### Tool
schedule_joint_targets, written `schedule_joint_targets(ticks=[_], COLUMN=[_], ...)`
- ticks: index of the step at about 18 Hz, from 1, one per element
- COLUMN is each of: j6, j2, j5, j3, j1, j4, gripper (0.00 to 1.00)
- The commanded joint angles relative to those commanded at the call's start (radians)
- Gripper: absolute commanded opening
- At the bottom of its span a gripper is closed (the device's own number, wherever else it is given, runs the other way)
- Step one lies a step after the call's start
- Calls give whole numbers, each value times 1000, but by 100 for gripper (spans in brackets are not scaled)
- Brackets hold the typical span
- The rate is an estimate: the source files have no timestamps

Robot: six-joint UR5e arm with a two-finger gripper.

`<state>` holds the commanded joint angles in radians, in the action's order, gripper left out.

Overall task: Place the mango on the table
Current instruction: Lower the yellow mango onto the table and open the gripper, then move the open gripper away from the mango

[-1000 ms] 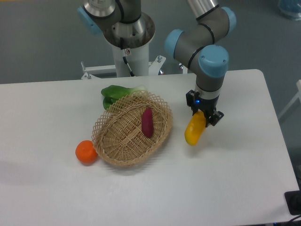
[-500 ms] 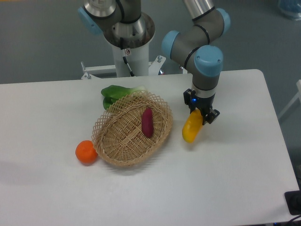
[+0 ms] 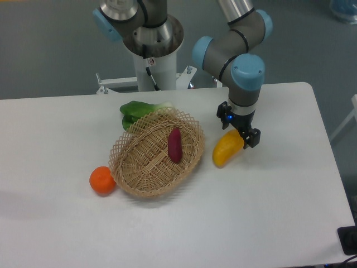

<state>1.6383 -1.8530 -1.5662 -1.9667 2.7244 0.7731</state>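
White tabletop (image 3: 167,234) fills the near view and carries everything here. Going back from the front edge, an orange (image 3: 102,180) sits just beside the left rim of a wicker basket (image 3: 139,178), and a sweet potato (image 3: 174,144) lies inside the basket. Right of the basket, just beside its rim, the mango (image 3: 226,149) lies slanted, its lower yellow end toward the basket and on the tabletop, its upper end up between the fingers. The gripper (image 3: 242,135) comes straight down from the arm onto that upper end. The fingers have let go of the mango; they stand open around its tip. Behind the basket lies a leafy green (image 3: 136,109), with the arm's base (image 3: 150,39) beyond it.

The risk I see is in drawing the fingers away. The mango is smooth and rounded and rests at a tilt, so it may still roll, likely toward the basket. If the fingers lift while one pad drags on the skin, the fruit could be tugged or tipped sideways.
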Motion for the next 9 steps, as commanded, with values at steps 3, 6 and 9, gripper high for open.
schedule_joint_targets(ticks=[3,6,9], j6=[0,6,9], j2=[0,-6,-9], j5=[3,2,6], j3=[29,46,74], j1=[-2,-6,-15], j4=[14,14,15], gripper=[100,100,100])
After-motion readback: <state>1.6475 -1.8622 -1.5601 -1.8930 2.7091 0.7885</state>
